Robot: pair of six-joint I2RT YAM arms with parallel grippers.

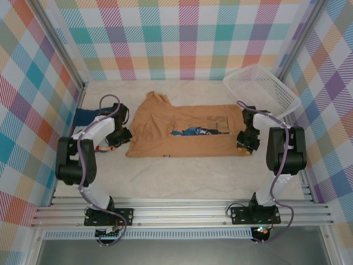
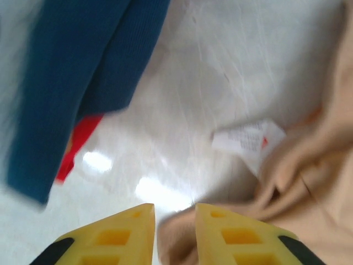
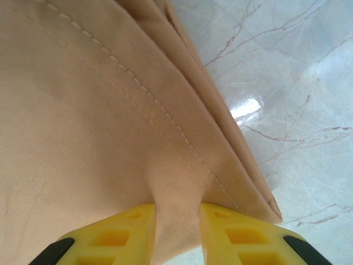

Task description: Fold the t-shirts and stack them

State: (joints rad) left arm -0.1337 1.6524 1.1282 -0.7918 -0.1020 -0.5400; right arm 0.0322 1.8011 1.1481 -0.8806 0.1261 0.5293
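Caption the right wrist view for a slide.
Right gripper part open above the stitched edge of the tan-orange t-shirt over the marble table.

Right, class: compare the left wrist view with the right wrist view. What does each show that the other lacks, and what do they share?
Left wrist, not right wrist: the navy shirt, a red patch beside it and a white label. Right wrist, not left wrist: a stitched hem over folded layers. Shared: the tan shirt lying on the table, with a part-open yellow gripper above it, the left gripper in one and the right gripper in the other.
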